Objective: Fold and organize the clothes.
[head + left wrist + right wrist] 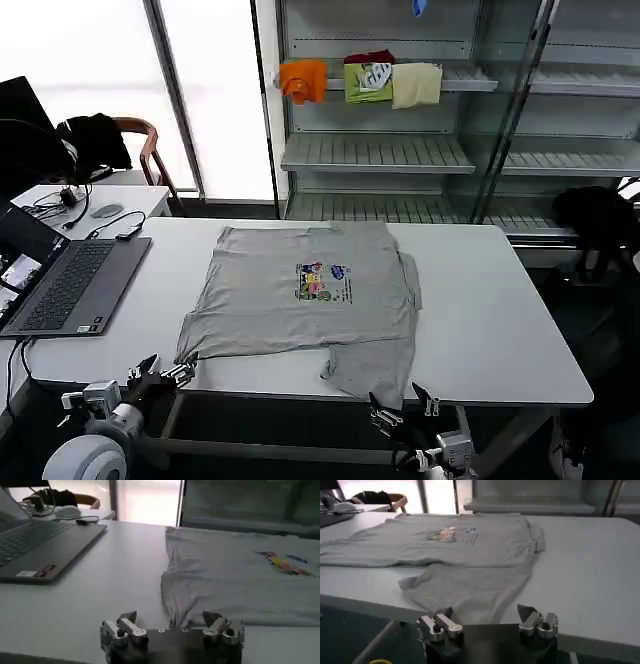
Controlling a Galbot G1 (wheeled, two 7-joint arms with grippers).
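1 white table (500,320) carries 1 grey T-shirt (290,300) and 1 open laptop (70,285). The T-shirt lies print up across the table's middle, partly folded: 1 side is turned in along the right, and a flap (375,365) of cloth reaches the near edge and droops just over it. Its print (322,282) sits at the centre of the flat part. The laptop rests on the table's left end, well apart from the shirt.

Behind the table stands 1 shelf unit (375,150), and 3 small garments hang from an upper shelf: 1 orange (303,78), 1 green (367,80), 1 cream (416,84).

2 grippers wait at the near edge. The left gripper (160,375) sits just off the shirt's near left corner, its fingers spread and holding nothing. The right gripper (405,405) hangs below the drooping flap, its fingers likewise spread and empty.
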